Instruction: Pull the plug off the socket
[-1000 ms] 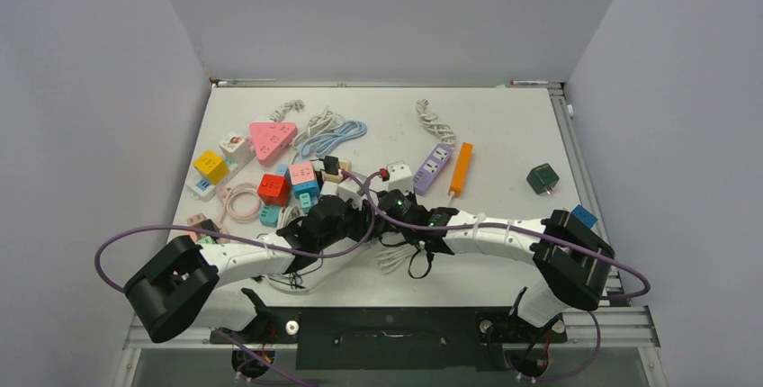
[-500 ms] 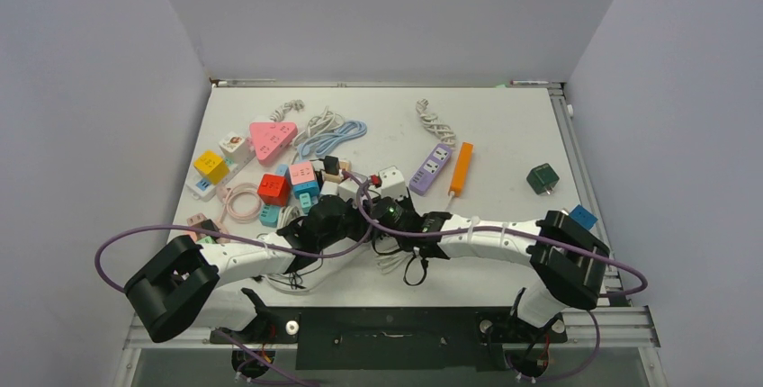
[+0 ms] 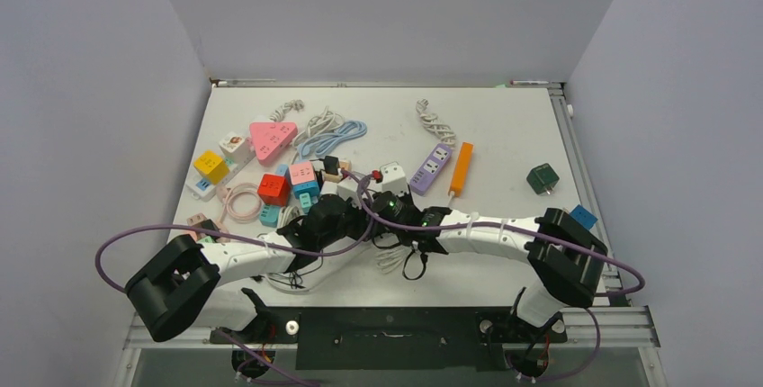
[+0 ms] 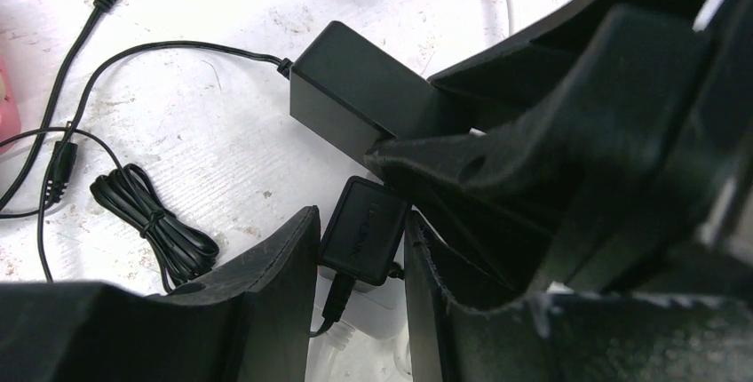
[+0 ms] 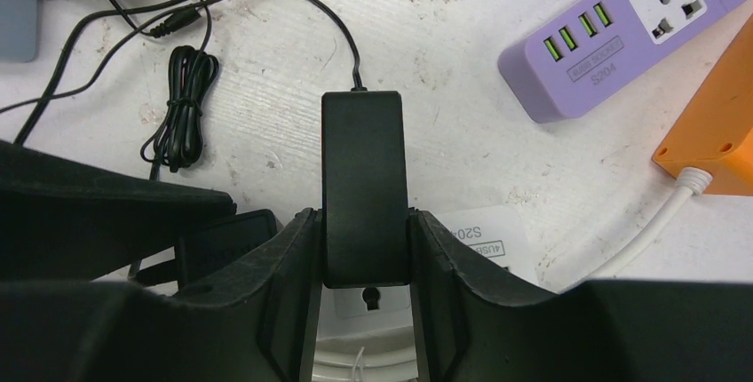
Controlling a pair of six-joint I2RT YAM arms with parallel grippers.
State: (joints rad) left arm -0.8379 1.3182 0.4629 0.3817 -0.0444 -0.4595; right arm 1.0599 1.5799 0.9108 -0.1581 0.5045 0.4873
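white table [image 3: 504, 126] with grey walls around it, and both arms reach in from the bottom edge of the top view to meet in the middle of the mess.

nearest is the left gripper [image 4: 360, 224]. its two fingers sit on each side of a small plug [image 4: 362, 233], very close to it. i cannot tell if they squeeze it or just stand beside it. i think this hand is there to hold the small plug.

just past it is the right gripper [image 5: 360, 219]. it is clenched tight on the big plug [image 5: 363, 178], one finger pressed on each flat side. that is a good hold for pulling straight away from the strip. a socket hole [image 5: 365, 297] shows at the bottom of the right wrist view, just under the big plug. i cannot tell if the pins are in or out.

a thin black cord runs from the top of the big plug past a tied bundle [image 5: 182, 107] and out of view at the left. it looks loose and should not tug back.

farther off are a purple strip [image 5: 613, 35] and an orange strip [image 5: 710, 124] at the upper right. well apart, in the top view, sit a pink triangle [image 3: 272, 139] and a green cube [image 3: 542, 178].
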